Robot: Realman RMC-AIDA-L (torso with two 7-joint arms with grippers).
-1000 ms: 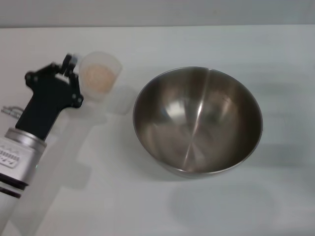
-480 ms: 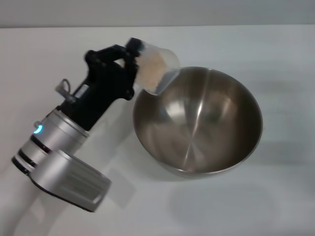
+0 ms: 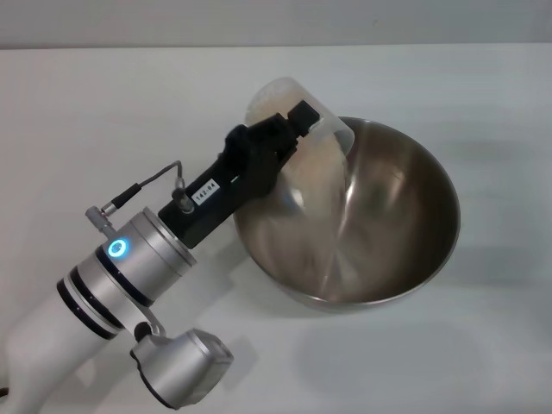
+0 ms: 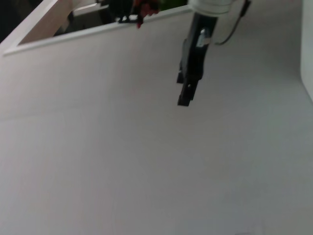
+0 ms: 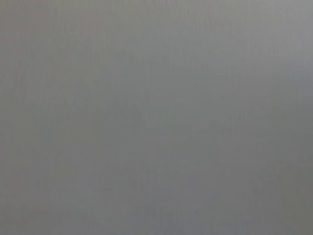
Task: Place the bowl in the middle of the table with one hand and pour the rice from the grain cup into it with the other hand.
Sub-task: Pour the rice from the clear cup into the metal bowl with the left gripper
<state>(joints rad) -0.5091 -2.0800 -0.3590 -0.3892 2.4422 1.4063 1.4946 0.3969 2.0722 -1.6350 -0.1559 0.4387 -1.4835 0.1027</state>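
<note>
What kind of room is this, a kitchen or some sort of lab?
Probably a lab test bench staged as a kitchen chore: a bare white table, one steel bowl, and the left gripper tipping a plastic grain cup over it.

Grain cup [image 3: 297, 129] above bowl's [image 3: 405, 259] left rim; bowl on table [image 3: 483, 95]

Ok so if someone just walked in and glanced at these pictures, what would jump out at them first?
The big shiny bowl in the middle of the white table catches the eye first. Right after it, the left hand tipping the grain cup over the bowl's rim, with rice at the spout. In the left wrist view, another arm's dark hand hangs above the bare tabletop.
</note>
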